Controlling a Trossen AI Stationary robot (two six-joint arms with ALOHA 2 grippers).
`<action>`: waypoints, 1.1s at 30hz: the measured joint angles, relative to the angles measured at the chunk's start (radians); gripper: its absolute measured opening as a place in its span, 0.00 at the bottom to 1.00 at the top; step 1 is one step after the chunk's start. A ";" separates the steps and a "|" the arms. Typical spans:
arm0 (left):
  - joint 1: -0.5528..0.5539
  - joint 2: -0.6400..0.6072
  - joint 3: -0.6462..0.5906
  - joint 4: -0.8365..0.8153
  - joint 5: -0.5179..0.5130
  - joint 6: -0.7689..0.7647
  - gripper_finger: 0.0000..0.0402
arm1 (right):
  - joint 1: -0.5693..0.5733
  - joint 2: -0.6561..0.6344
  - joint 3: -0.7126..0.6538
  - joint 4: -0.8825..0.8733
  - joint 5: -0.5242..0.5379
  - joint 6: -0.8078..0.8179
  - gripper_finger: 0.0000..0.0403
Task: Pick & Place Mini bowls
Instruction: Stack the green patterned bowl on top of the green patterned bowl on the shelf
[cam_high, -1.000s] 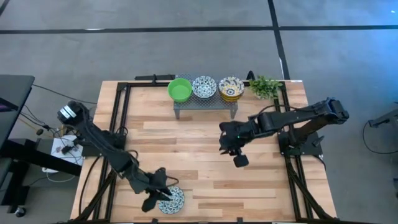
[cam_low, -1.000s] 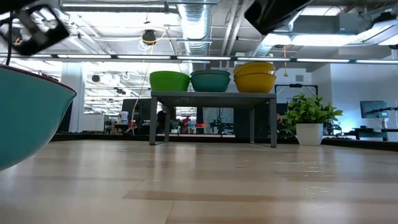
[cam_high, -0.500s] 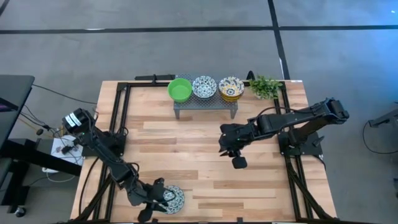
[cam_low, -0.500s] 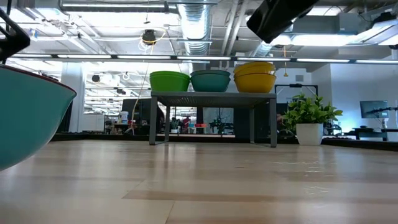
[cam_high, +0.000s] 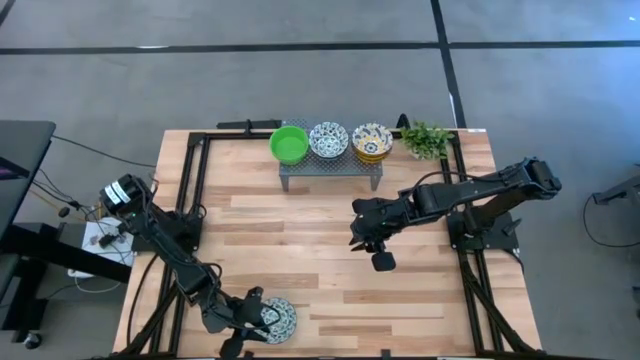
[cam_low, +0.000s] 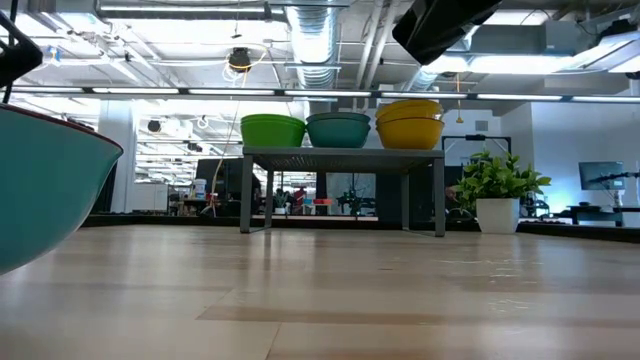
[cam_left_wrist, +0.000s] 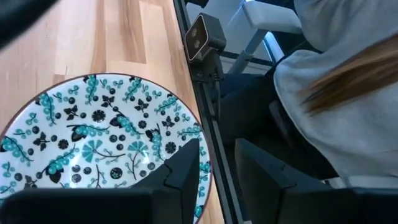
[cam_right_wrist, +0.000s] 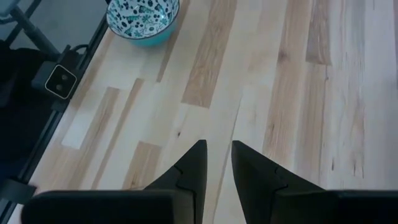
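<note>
One white bowl with blue pattern (cam_high: 277, 319) sits on its base near the table's near edge; it also shows large in the left wrist view (cam_left_wrist: 93, 143) and as a teal wall in the low view (cam_low: 40, 180). My left gripper (cam_high: 250, 320) is open at that bowl's rim (cam_left_wrist: 217, 163), one finger over the inside and one outside. On the grey rack (cam_high: 330, 165) at the far edge stand a green bowl (cam_high: 289, 144), a blue-patterned bowl (cam_high: 328, 139) and a yellow-patterned stack (cam_high: 372, 141). My right gripper (cam_high: 377, 256) hangs narrowly open (cam_right_wrist: 219, 149) above bare wood at mid-table. My left gripper straddles the bowl's rim (cam_left_wrist: 207, 177) on the side toward the table's near edge, one finger (cam_left_wrist: 186, 168) inside and one (cam_left_wrist: 261, 174) outside. A dark gap shows between rim and outer finger; whether the inner finger touches, I cannot tell.
A small leafy plant (cam_high: 427, 138) stands right of the rack. A small camera (cam_left_wrist: 204, 34) on a post sits just off the near edge beside the bowl. A person in grey (cam_left_wrist: 348, 93) is beyond that edge. Bare wood lies between rack and near bowl.
My left gripper has moved from over the bowl toward the table's near edge and down, ending at the bowl's near rim. The bowl has stayed in place.
</note>
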 joint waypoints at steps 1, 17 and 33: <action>0.000 0.000 0.000 0.000 0.000 0.004 0.26 | 0.000 0.000 0.000 0.000 0.000 0.000 0.17; -0.038 0.090 0.000 0.005 -0.009 0.162 0.26 | 0.000 0.000 0.000 0.024 0.003 0.000 0.17; -0.041 0.090 -0.014 -0.025 -0.021 0.288 0.26 | 0.000 0.000 0.000 0.069 0.003 -0.001 0.17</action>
